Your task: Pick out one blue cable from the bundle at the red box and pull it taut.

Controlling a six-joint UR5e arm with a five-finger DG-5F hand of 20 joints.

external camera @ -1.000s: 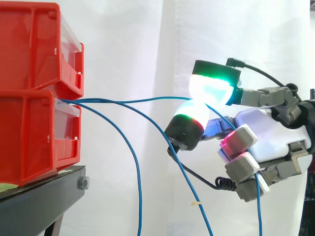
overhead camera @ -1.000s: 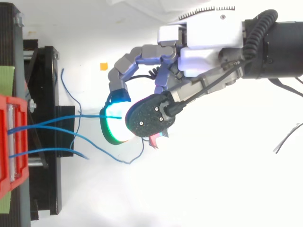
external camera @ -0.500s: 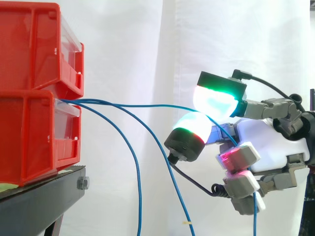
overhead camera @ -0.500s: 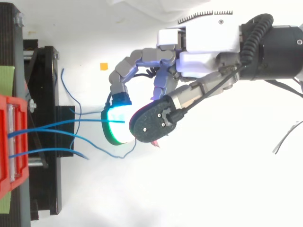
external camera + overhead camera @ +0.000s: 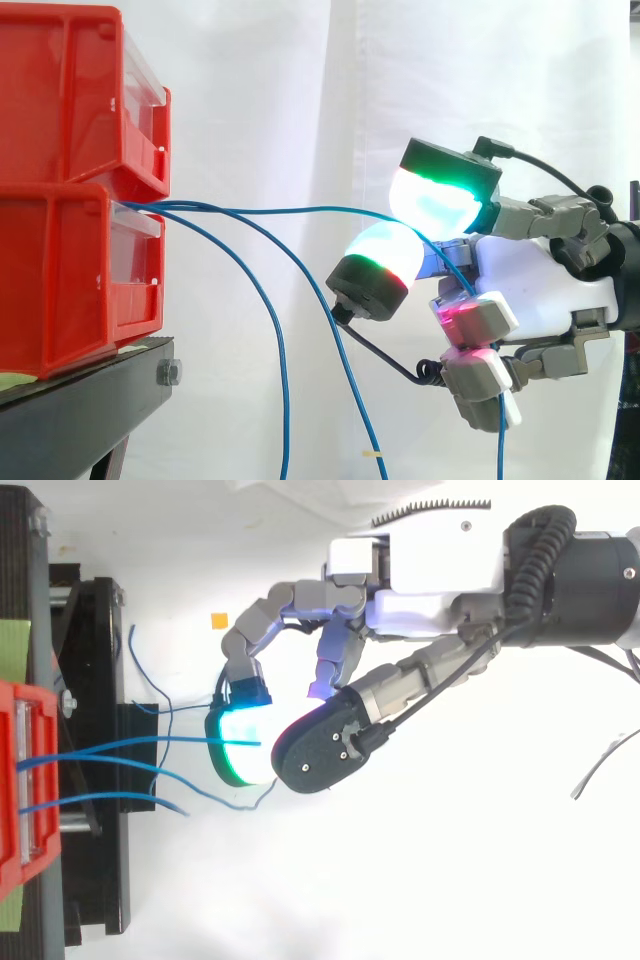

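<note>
one blue cable point(image 5: 300, 208) is held pinched between the pads point(image 5: 440, 195) of the robot hand point(image 5: 540, 290), well apart from the red box point(image 5: 70, 270), so that its sag may be pulled out.

Blue cables point(image 5: 283, 420) cross open gap, red bins point(image 5: 70, 190) beyond

Your hand point(image 5: 540, 290) has dipped lower; its two glowing pads point(image 5: 435, 200), pressed together a second ago, now stand a sliver apart, the blue cable point(image 5: 300, 209) curving down between them, while the slack blue cable point(image 5: 345, 350) beneath has swung toward the red bins point(image 5: 80, 180).
</note>
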